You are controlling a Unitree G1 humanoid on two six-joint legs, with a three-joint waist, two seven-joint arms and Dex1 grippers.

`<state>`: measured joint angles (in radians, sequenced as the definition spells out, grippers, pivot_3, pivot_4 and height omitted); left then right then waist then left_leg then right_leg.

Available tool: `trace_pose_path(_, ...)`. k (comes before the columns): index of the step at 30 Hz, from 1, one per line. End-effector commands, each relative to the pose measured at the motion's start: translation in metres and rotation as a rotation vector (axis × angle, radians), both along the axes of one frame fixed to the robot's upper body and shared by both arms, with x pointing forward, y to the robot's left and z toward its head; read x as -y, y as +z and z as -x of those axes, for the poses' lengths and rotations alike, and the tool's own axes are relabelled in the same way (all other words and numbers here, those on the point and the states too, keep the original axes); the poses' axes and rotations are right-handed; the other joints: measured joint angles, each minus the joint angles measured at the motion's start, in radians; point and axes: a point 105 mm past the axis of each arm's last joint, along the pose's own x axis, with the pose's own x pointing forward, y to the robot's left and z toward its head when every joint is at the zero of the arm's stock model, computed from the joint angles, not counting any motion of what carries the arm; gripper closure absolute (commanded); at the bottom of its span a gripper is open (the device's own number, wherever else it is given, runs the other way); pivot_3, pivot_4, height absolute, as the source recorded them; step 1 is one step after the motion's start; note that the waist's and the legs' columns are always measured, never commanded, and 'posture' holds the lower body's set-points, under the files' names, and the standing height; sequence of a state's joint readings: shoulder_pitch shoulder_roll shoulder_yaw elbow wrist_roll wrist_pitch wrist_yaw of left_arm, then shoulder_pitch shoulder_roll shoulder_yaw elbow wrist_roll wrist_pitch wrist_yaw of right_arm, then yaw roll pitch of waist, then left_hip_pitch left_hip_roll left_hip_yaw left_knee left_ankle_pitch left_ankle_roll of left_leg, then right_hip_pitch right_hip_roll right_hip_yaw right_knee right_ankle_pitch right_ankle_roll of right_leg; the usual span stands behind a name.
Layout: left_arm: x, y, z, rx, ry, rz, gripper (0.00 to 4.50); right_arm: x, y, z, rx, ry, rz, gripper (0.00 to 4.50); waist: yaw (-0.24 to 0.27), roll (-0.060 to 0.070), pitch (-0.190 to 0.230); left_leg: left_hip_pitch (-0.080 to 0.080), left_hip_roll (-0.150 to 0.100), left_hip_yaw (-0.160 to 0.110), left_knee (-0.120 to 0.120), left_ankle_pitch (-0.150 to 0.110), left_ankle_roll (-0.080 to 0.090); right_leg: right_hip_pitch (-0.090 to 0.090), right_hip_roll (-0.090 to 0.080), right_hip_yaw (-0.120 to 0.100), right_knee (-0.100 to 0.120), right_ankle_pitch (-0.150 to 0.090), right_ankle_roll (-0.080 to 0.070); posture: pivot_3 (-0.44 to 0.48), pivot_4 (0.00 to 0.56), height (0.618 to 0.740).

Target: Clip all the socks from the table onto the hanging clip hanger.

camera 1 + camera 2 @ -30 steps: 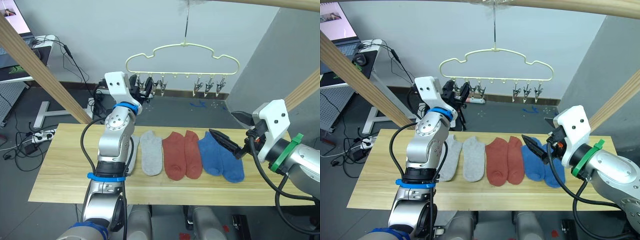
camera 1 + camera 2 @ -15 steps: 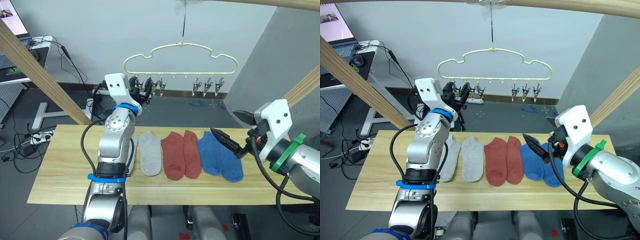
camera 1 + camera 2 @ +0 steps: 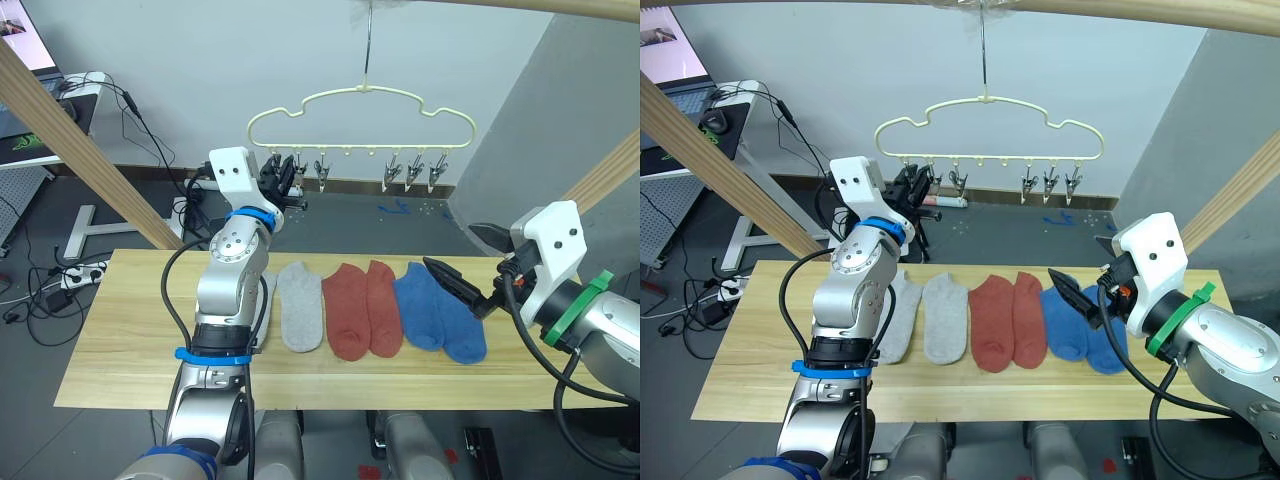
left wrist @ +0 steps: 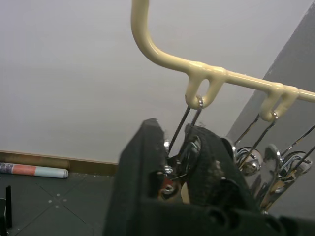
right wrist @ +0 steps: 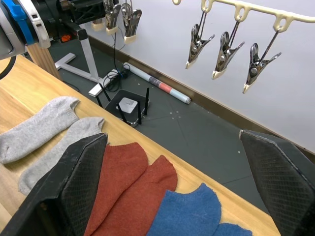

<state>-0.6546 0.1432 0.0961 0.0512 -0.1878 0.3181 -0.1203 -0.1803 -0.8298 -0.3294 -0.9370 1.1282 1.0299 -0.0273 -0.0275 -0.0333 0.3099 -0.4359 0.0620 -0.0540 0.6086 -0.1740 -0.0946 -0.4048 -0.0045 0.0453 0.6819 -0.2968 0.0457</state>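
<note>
The wide light wooden table (image 3: 120, 330) with visible grain is seen spanning the scene, and six short fabric socks are laid flat on its top in a row. From the robot's left, the pair of light grey socks (image 3: 300, 305) comes first, one of them largely hidden behind the left arm; the pair of rust red socks (image 3: 362, 308) lies in the middle, and the pair of blue socks (image 3: 437, 312) lies on the right, each pair just beside the next.

Above and behind the table, the thin pale cream cloud-shaped clip hanger (image 3: 362, 100) is hung by its metal hook, with a row of small metal clips dangling beneath it; no sock is attached to any of them.

The left gripper (image 3: 281, 181) is raised to the hanger's left end, and in the left wrist view its black fingers (image 4: 142, 162) are seen clamped on the leftmost metal clip (image 4: 179, 164).

The right gripper (image 3: 470, 268) is held high over the table's right side beside the blue socks, its jaws spread wide apart and holding nothing.
</note>
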Motion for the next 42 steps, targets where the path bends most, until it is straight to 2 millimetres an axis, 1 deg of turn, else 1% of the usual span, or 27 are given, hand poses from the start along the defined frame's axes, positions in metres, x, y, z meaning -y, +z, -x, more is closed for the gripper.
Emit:
trace_pose_path(1, 0.000, 0.013, 0.006, 0.061, -0.005, 0.014, 4.23, -0.005, 0.006, 0.005, 0.035, 0.025, -0.001, 0.00, 0.000, 0.000, 0.000, 0.000, 0.000, 0.000, 0.000, 0.000, 0.000, 0.000, 0.000, 0.000, 0.000, 0.000, 0.000, -0.045, 0.314, 0.740)
trace_pose_path(9, -0.002, 0.016, 0.006, 0.052, -0.026, 0.032, 4.23, -0.006, 0.002, 0.003, 0.020, 0.025, -0.003, 0.00, 0.000, 0.000, 0.000, 0.000, 0.000, 0.000, 0.000, 0.000, 0.000, 0.000, 0.000, 0.000, 0.000, -0.001, 0.002, -0.034, 0.307, 0.740)
trace_pose_path(10, -0.001, 0.017, 0.006, 0.043, -0.040, 0.040, 4.23, -0.005, -0.002, 0.002, -0.002, 0.022, 0.006, 0.00, 0.000, 0.000, 0.000, 0.000, 0.000, 0.000, 0.000, 0.000, 0.000, 0.000, 0.000, 0.000, 0.000, -0.001, 0.002, -0.031, 0.308, 0.740)
trace_pose_path(12, -0.003, 0.020, 0.007, 0.026, -0.068, 0.069, 4.23, -0.001, -0.019, -0.002, -0.076, -0.005, 0.047, 0.00, 0.000, 0.000, 0.000, 0.000, 0.000, 0.000, 0.000, 0.000, 0.000, 0.000, 0.000, 0.000, 0.000, -0.001, 0.002, -0.031, 0.309, 0.740)
trace_pose_path(15, -0.007, 0.021, 0.006, -0.013, -0.084, 0.098, 4.23, 0.013, -0.046, -0.009, -0.196, -0.072, 0.099, 0.00, 0.001, 0.000, 0.000, 0.000, 0.000, 0.000, 0.000, 0.000, 0.000, 0.000, 0.000, 0.000, 0.000, -0.001, 0.002, -0.024, 0.309, 0.740)
trace_pose_path(18, -0.009, 0.024, 0.005, -0.047, -0.109, 0.115, 4.23, 0.032, -0.077, -0.017, -0.310, -0.152, 0.153, 0.00, 0.001, 0.000, 0.000, 0.000, 0.000, 0.000, 0.000, 0.000, 0.000, 0.000, 0.000, 0.000, 0.000, -0.001, 0.002, -0.011, 0.311, 0.740)
trace_pose_path(21, -0.008, 0.027, 0.004, -0.067, -0.115, 0.123, 4.23, 0.044, -0.092, -0.028, -0.342, -0.200, 0.183, 0.00, 0.001, 0.000, 0.000, 0.000, 0.000, 0.000, 0.000, 0.000, 0.000, 0.000, 0.000, 0.000, 0.000, -0.001, 0.002, -0.005, 0.312, 0.740)
trace_pose_path(25, -0.005, 0.030, 0.004, -0.081, -0.132, 0.133, 4.23, 0.061, -0.117, -0.041, -0.407, -0.209, 0.348, 0.00, 0.001, 0.000, 0.000, 0.000, 0.000, 0.000, 0.000, 0.000, 0.000, 0.000, 0.000, 0.000, 0.000, -0.001, 0.002, 0.005, 0.312, 0.740)
trace_pose_path(28, -0.003, 0.032, 0.004, -0.083, -0.136, 0.136, 4.23, 0.076, -0.132, -0.052, -0.435, -0.246, 0.405, 0.00, 0.001, 0.000, 0.000, 0.000, 0.000, 0.000, 0.000, 0.000, 0.000, 0.000, 0.000, 0.000, 0.000, -0.001, 0.002, 0.010, 0.313, 0.740)
trace_pose_path(31, -0.003, 0.033, 0.004, -0.084, -0.131, 0.133, 4.23, 0.085, -0.144, -0.063, -0.471, -0.269, 0.406, 0.00, 0.001, -0.001, 0.001, 0.000, 0.000, 0.000, 0.000, 0.000, 0.000, 0.000, 0.000, 0.000, -0.001, -0.001, 0.002, 0.017, 0.312, 0.740)
trace_pose_path(35, -0.003, 0.033, 0.004, -0.081, -0.126, 0.124, 4.23, 0.086, -0.151, -0.080, -0.478, -0.270, 0.376, 0.00, 0.000, -0.001, 0.001, 0.000, 0.000, 0.000, 0.000, 0.000, 0.000, -0.001, 0.000, 0.000, -0.001, -0.001, 0.002, 0.021, 0.314, 0.740)
trace_pose_path(39, -0.003, 0.034, 0.005, -0.079, -0.122, 0.120, 4.23, 0.086, -0.157, -0.090, -0.496, -0.261, 0.360, 0.00, 0.002, 0.000, 0.001, 0.000, 0.000, 0.000, 0.000, 0.000, 0.000, -0.001, 0.000, 0.000, -0.001, -0.001, 0.002, 0.033, 0.317, 0.740)
trace_pose_path(42, -0.004, 0.034, 0.006, -0.078, -0.117, 0.117, 4.23, 0.087, -0.163, -0.094, -0.511, -0.250, 0.367, 0.00, 0.004, 0.000, 0.001, 0.000, 0.000, 0.000, 0.000, 0.000, 0.000, -0.001, 0.000, 0.000, -0.001, -0.001, 0.002, 0.045, 0.321, 0.740)
